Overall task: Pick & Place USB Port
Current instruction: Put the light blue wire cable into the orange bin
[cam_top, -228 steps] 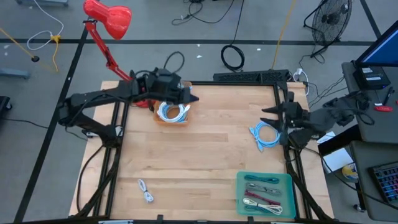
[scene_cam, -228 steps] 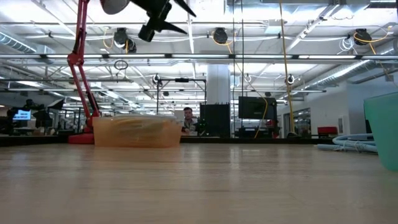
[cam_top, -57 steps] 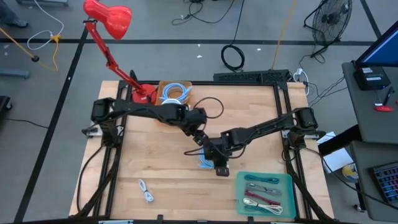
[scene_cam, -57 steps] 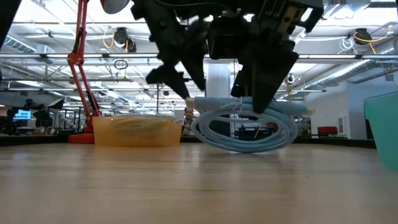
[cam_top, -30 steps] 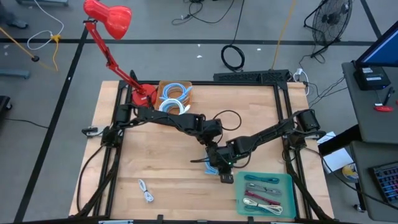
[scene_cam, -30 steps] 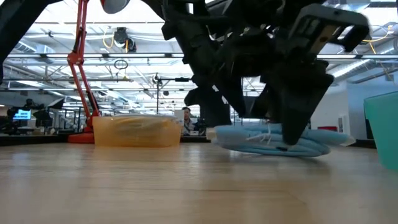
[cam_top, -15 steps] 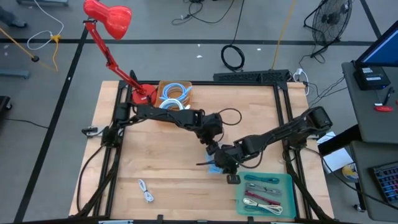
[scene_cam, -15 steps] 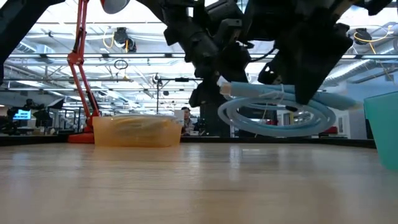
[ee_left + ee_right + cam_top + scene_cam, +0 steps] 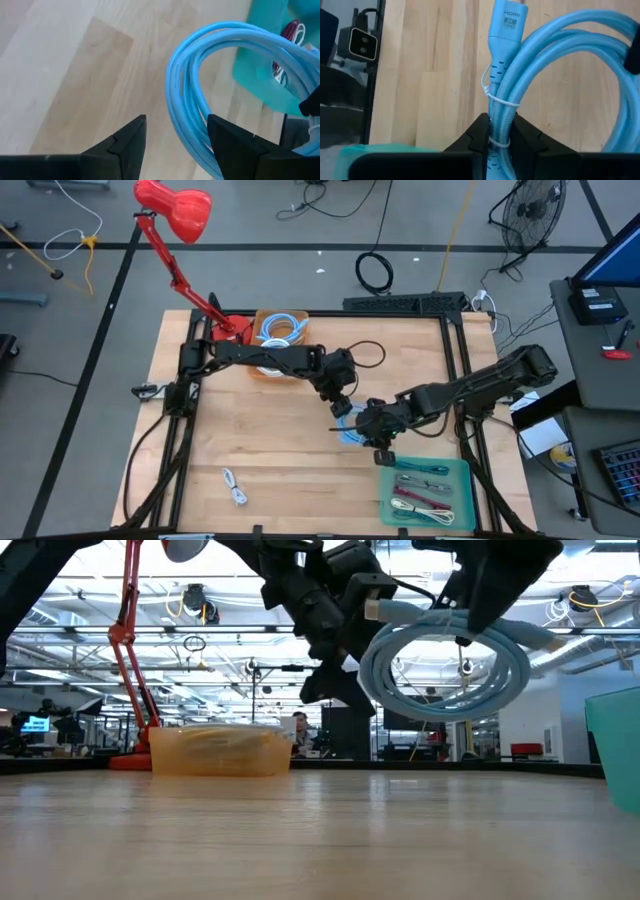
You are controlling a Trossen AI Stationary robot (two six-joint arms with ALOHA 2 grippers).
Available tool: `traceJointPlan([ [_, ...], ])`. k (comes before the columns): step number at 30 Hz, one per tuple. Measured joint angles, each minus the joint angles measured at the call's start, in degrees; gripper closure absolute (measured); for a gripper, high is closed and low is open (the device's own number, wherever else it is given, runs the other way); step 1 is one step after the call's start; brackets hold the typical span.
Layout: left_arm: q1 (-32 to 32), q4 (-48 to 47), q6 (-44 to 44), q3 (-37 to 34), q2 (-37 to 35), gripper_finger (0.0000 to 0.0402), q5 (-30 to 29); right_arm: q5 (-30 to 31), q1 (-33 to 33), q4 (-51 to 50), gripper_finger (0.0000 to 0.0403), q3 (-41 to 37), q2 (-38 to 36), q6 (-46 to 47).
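Right gripper (image 9: 497, 131) clenches the tied cable (image 9: 445, 665) aloft, clear of the table (image 9: 250, 440); left gripper (image 9: 175, 145) gapes beside it, holding nothing.

Even, bright light is falling from overhead onto the counter (image 9: 250, 440), casting only soft shadows. In the low view, ceiling lamps (image 9: 195, 600) are glaring behind silhouetted arms, and the near counter is blurring. In the left wrist view, the blue cable (image 9: 190, 100) is showing slightly soft.

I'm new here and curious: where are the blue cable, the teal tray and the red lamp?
blue cable (image 9: 445, 665): low view, coil's lower loop.
teal tray (image 9: 463, 470): high view, right rim.
red lamp (image 9: 178, 207): high view, its shade.
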Motion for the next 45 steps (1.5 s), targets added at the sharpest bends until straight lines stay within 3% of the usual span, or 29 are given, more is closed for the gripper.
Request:
traceJointPlan([
  [11, -0.46, -1.91, -1.52, 1.15, 0.15, 0.019, 3.27, -0.35, -2.39, 0.75, 0.0365, 0.0, 1.5, -0.83],
  [21, -2.02, -8.35, 3.13, 3.21, 0.1, 0.019, -0.83, -6.43, -6.16, 3.64, 0.0365, 0.02, 2.83, 0.96],
  [32, -4.6, -8.13, 3.73, 3.37, 0.51, 0.019, -2.12, -5.97, -6.22, 2.54, 0.0365, 1.85, 1.64, 2.1],
  [40, -5.12, -8.22, 3.59, 3.37, 0.82, 0.0192, 0.43, -6.22, -6.63, 0.13, 0.0365, 3.55, 1.39, 1.37],
  [43, -5.18, -8.47, 3.61, 3.34, 0.82, 0.0226, 2.59, -5.83, -6.48, -0.82, 0.0365, 3.58, 1.37, 1.35],
  [45, -4.95, -9.16, 4.28, 3.34, 0.82, 0.0281, 3.66, -4.68, -5.85, -1.41, 0.0365, 3.61, 1.2, 1.28],
])
